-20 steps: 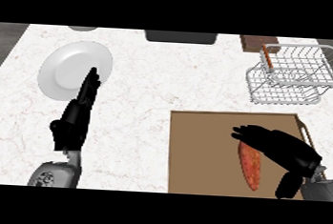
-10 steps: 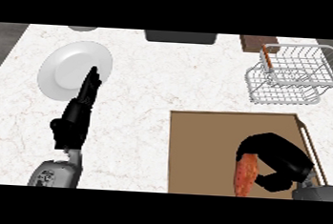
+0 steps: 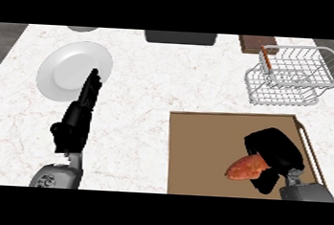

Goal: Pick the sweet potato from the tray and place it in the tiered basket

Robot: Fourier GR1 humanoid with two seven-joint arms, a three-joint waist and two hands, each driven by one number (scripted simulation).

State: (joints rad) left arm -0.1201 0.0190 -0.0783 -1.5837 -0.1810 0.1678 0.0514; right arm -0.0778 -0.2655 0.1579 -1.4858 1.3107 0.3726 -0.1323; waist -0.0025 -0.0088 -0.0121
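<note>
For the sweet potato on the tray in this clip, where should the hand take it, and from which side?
Around its thick middle, from above and the robot's right. The sweet potato is a long tapered root on the brown tray, so a wrap across its width suits it better than a pinch at a narrow tip. The right hand is already curled over it that way; the left hand rests open beside the plate.

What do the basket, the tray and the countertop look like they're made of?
The basket looks like thin metal wire, pale and slightly shiny, with open gridded sides. The tray seems to be wood or board: flat, matte brown, with a darker raised rim. The countertop looks like polished white marble or stone, going by its faint reddish veins.
</note>
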